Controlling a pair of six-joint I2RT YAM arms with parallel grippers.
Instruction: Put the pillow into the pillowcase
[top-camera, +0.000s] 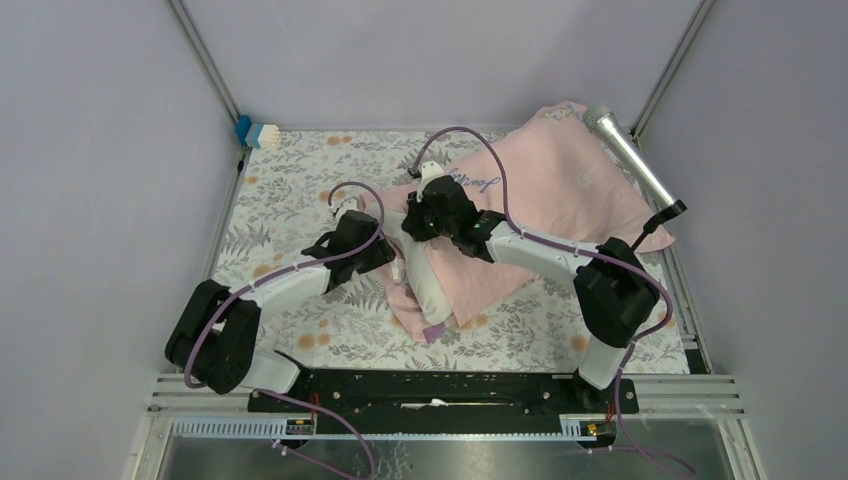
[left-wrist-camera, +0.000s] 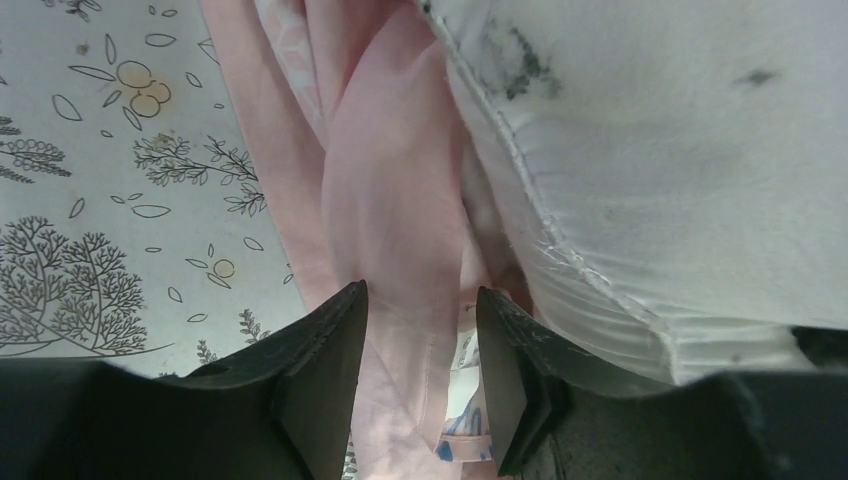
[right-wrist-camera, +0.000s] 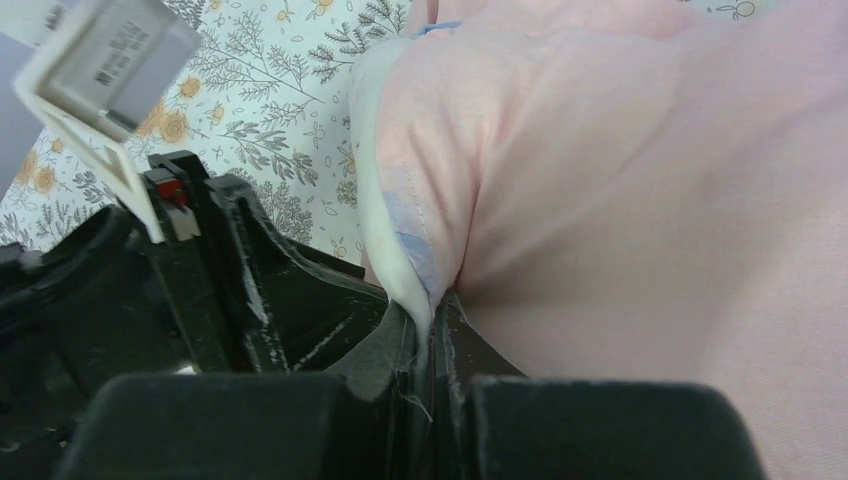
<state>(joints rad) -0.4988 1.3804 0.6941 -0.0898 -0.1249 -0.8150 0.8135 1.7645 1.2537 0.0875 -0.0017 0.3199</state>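
A floral table cloth (top-camera: 300, 190) covered the counter, boxed in by plain lilac walls (top-camera: 100, 150) on three sides. A blue and white brush (top-camera: 262, 133) sat at the far left corner, and a silver microphone (top-camera: 630, 155) leaned in over the far right corner.

The pillowcase (top-camera: 560, 180), pale pink with dark cursive writing, lay diagonally from the far right corner towards the middle of the near edge. The off-white pillow (top-camera: 432, 290) was mostly inside it. Its plump end stuck out of the mouth near the counter's centre, and a strip of purple lining showed below that.

The left gripper (left-wrist-camera: 420, 300) was partly open around a bunched fold of the pillowcase at the mouth, with the pillow's stitched seam just beside its fingers. The right gripper (right-wrist-camera: 432, 320) was pinched tight on the pillowcase rim. A thin white layer was caught in the same pinch, and I could not tell whose it was.

Bare cloth lay along the left edge and the near edge, while the right edge was crowded by fabric reaching past it.
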